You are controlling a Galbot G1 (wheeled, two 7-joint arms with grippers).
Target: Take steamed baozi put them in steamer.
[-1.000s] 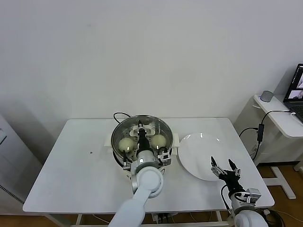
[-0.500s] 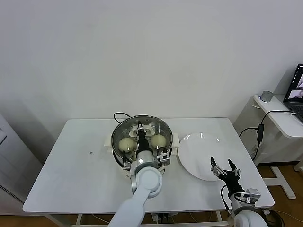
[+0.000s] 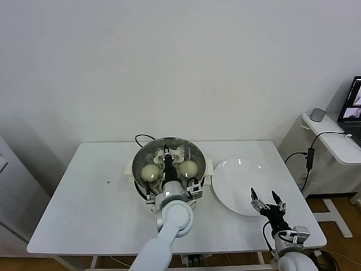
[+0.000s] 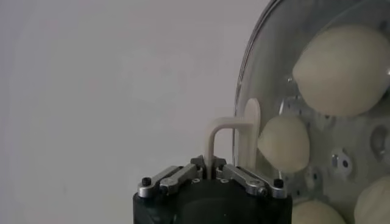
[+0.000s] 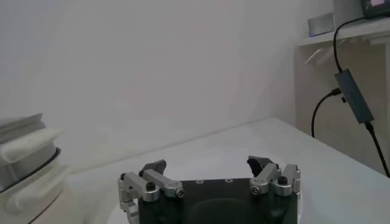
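The steamer [image 3: 169, 140] is a shiny steel pot on a white base at the middle of the table. Two cream baozi [image 3: 149, 172] [image 3: 188, 167] show inside it in the head view. The left wrist view shows several baozi [image 4: 341, 70] [image 4: 283, 143] on the perforated tray [image 4: 341, 164]. My left gripper [image 3: 166, 152] hangs over the pot between the buns. Its fingers [image 4: 251, 131] are nearly shut on the pale handle of the steamer's glass lid. My right gripper [image 3: 264, 195] is open and empty at the table's front right, also in its own wrist view [image 5: 207, 164].
A flat white plate [image 3: 240, 183] lies bare to the right of the steamer, just ahead of the right gripper. The steamer's black cord [image 3: 141, 136] runs off behind it. A side table with a laptop [image 3: 355, 104] and cables stands at far right.
The left arm has shifted very slightly over the pot. Nothing else has moved.
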